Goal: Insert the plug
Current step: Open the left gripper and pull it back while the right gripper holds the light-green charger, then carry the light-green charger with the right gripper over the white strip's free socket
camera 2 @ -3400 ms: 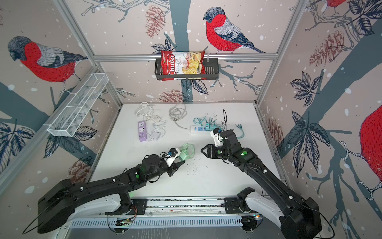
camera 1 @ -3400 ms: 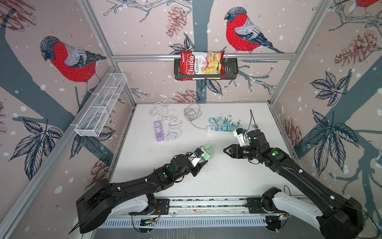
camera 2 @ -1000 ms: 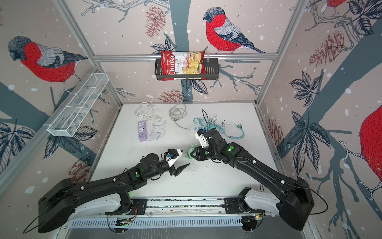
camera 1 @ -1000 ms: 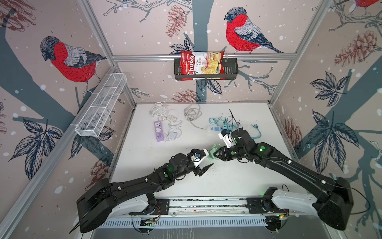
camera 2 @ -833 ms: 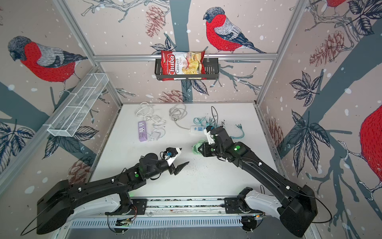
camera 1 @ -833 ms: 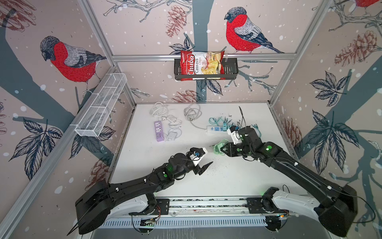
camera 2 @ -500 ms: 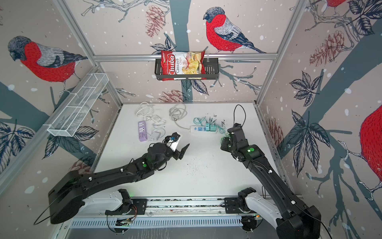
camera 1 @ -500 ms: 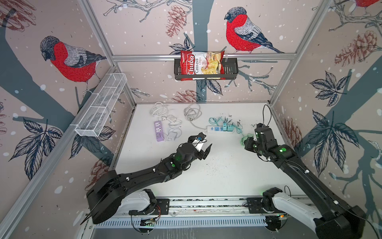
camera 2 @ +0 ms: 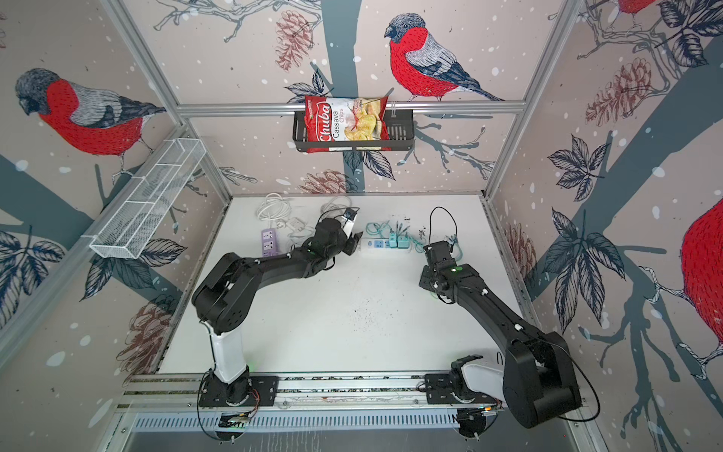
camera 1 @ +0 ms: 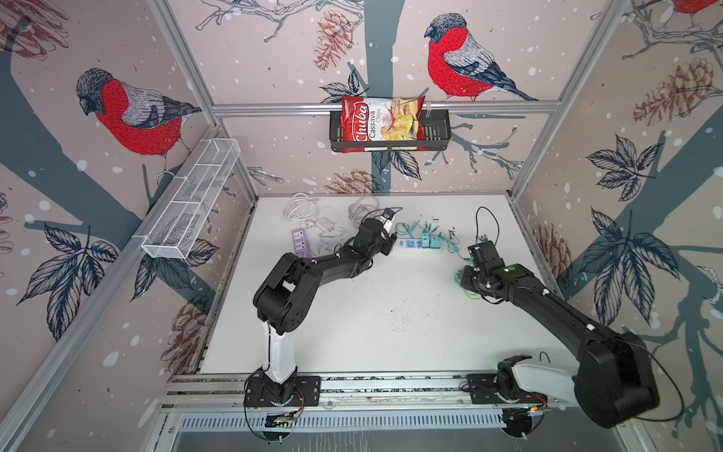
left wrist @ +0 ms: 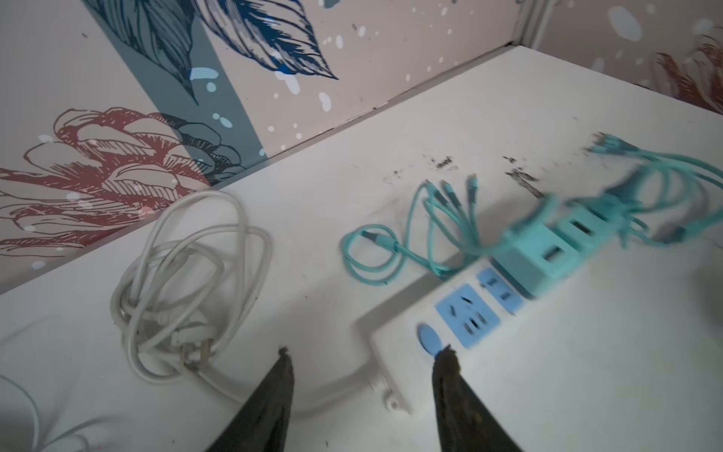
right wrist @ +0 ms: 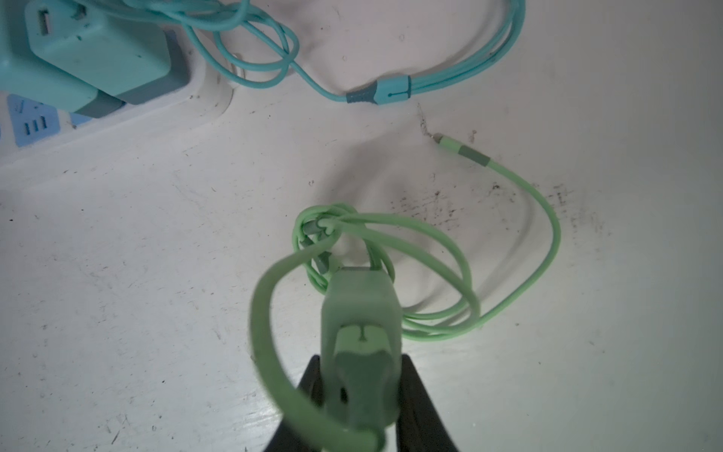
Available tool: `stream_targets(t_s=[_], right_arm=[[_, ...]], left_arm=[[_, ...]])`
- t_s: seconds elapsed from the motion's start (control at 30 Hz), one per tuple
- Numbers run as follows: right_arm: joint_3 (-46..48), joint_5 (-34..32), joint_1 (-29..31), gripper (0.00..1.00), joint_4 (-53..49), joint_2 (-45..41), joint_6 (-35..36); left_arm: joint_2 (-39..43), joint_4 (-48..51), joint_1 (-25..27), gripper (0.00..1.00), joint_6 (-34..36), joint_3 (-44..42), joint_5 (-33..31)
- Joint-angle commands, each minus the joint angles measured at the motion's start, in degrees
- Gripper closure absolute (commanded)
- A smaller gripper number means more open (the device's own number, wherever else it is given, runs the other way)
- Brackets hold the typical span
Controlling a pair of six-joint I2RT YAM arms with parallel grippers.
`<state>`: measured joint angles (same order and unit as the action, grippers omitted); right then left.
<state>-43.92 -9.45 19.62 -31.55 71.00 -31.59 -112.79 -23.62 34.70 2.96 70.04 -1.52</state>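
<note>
A black perforated metal basket (camera 1: 438, 131) hangs on the rear rail in both top views. In it sits a red-and-white bag of Chuba cassava chips (camera 1: 381, 123), turned on its side and filling most of the basket. A long white wire-mesh basket (camera 1: 191, 199), split into compartments, is fixed to the left wall.

Near the back of the white tabletop (camera 1: 391, 313) lies a white power strip (left wrist: 399, 348) with blue sockets. Two teal cube chargers (left wrist: 536, 254) are plugged into it side by side, and their teal cables (left wrist: 430, 219) lie strewn just behind. A coiled white cord (left wrist: 187, 274) lies beside the strip, and a purple power strip (camera 1: 299, 240) lies further left.

The left gripper (left wrist: 364, 354) hovers at the strip's cord end, its jaws parted and holding nothing. One fingertip (left wrist: 446, 360) overlaps the strip's round blue button, but the blur makes it hard to say whether they touch.

The right gripper (right wrist: 360, 364) is clamped on the pale green charger plug (right wrist: 360, 305), to the right of the white strip and apart from it. Its green cable (right wrist: 540, 219) trails in loops on the table.
</note>
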Motion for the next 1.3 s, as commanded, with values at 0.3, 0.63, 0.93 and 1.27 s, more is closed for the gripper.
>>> stream_targets(t_s=[0.3,0.63,0.93,1.27], right_arm=[[2.53,5.31,0.15,0.98,6.27,1.60,-0.41],[2.09,-0.50,0.07,0.97,4.50,-1.57,-2.12],[2.59,0.34,0.07,0.96,3.84,-1.83,-1.98],[3.05,1.78,-2.74,0.96,2.89,-4.89,-0.91]], left_arm=[[-16.62,8.69,-4.17,0.47,-3.24,18.97,8.33],[-19.51,14.68,-6.33,0.49,-5.08,22.71,12.65],[-23.91,28.19,-6.48,0.54,-10.32,30.50,20.03],[-20.69,30.09,-5.87,0.60,-11.75,24.92,21.45]])
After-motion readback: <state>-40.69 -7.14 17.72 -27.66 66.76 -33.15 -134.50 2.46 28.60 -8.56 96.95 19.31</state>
